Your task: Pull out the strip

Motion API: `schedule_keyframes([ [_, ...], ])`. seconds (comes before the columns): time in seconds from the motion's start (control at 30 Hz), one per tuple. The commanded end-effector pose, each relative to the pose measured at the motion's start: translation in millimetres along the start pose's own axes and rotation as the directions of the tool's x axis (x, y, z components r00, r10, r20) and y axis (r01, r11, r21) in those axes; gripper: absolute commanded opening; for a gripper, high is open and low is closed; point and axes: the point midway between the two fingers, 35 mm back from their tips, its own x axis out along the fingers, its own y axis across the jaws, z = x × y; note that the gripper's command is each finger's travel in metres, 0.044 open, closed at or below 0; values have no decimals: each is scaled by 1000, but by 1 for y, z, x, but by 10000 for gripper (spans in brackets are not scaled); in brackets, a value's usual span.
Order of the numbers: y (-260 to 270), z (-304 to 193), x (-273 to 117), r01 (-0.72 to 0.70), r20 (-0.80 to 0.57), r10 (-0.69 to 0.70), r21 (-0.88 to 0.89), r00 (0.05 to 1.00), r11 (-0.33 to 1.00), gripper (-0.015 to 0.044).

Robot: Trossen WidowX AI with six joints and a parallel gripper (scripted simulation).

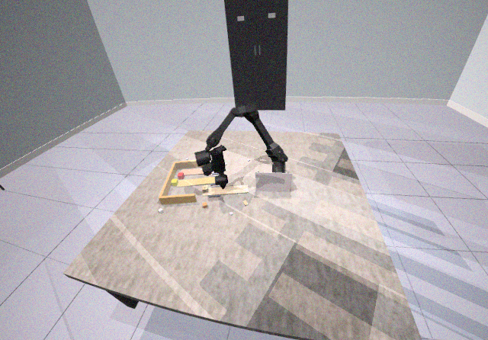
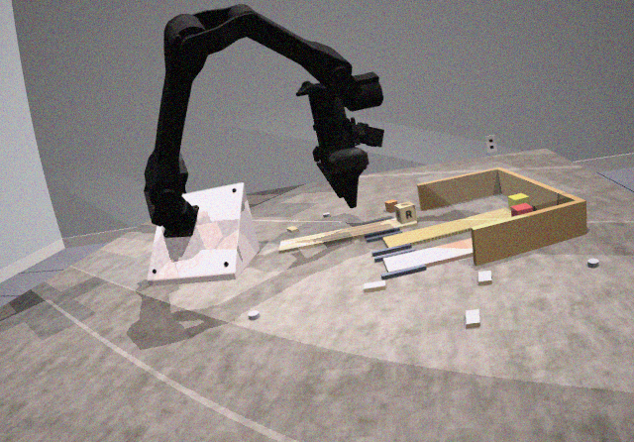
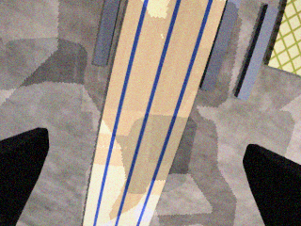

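Observation:
The labelled cube (image 1: 204,189) (image 2: 406,213), pale wood with a black R, appears to sit on the far end of a light wooden strip (image 1: 232,190) (image 2: 333,235) (image 3: 139,85) with blue lengthwise lines. This strip lies outside the wooden frame, its near end towards the arm's base. My gripper (image 1: 224,187) (image 2: 352,205) (image 3: 150,147) is open and empty above the strip, on the base side of the cube. In the wrist view the fingers stand wide, one on each side of the strip. The cube is out of the wrist view.
A three-sided wooden frame (image 1: 177,200) (image 2: 532,243) holds a yellow cube (image 1: 174,181) (image 2: 518,199) and a red cube (image 1: 180,175) (image 2: 521,208). A yellow-patterned strip (image 2: 435,230) (image 3: 292,52) and a pale strip (image 2: 425,259) reach out of it between blue rails (image 2: 403,272). An orange cube (image 2: 390,205) lies near the labelled cube.

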Motion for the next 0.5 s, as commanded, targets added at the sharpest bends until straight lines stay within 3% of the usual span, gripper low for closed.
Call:
schedule_keyframes([
  [0.0,-3,15,-1,5,-3,-5,-6,1000,1000,440],
  [0.47,-13,70,-7,5,0,-5,-4,1000,1000,440],
])
